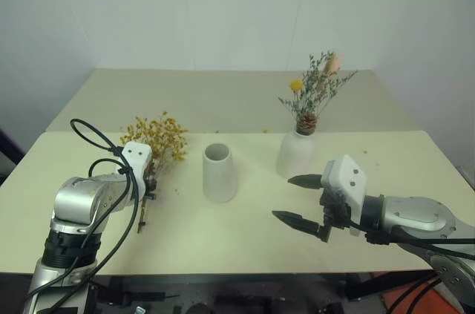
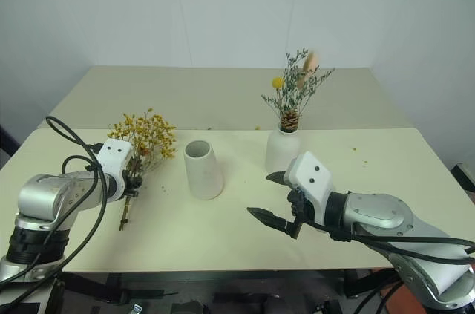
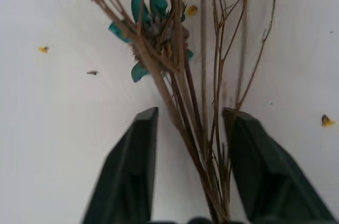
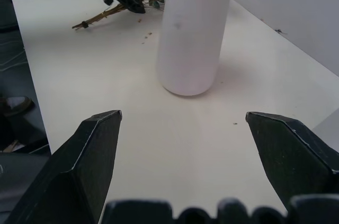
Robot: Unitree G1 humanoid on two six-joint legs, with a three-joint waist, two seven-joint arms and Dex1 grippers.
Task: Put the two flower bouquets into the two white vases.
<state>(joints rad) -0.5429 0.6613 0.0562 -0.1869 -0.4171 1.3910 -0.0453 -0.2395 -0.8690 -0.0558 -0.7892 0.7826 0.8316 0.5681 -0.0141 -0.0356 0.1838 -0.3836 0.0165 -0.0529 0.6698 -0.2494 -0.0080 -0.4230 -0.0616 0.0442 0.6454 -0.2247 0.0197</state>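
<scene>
The yellow-orange bouquet [image 1: 157, 136] lies flat on the table left of the plain cone vase [image 1: 220, 173], which stands empty. My left gripper [image 3: 190, 115] is low over the bouquet's brown stems [image 3: 198, 128], open, one finger on each side; one finger touches them and the other stands a sliver off. The grey-green sprig bouquet [image 1: 315, 87] with its yellow ball stands in the round vase [image 1: 297, 154]. My right gripper [image 1: 283, 197] hovers wide open to the right of the cone vase and in front of the round one, holding nothing.
The cream table [image 1: 245, 240] has a seam to a second table [image 1: 223, 99] behind, which meets a white wall. Yellow crumbs [image 3: 327, 121] lie scattered around the stems. The front edge runs just below both arms.
</scene>
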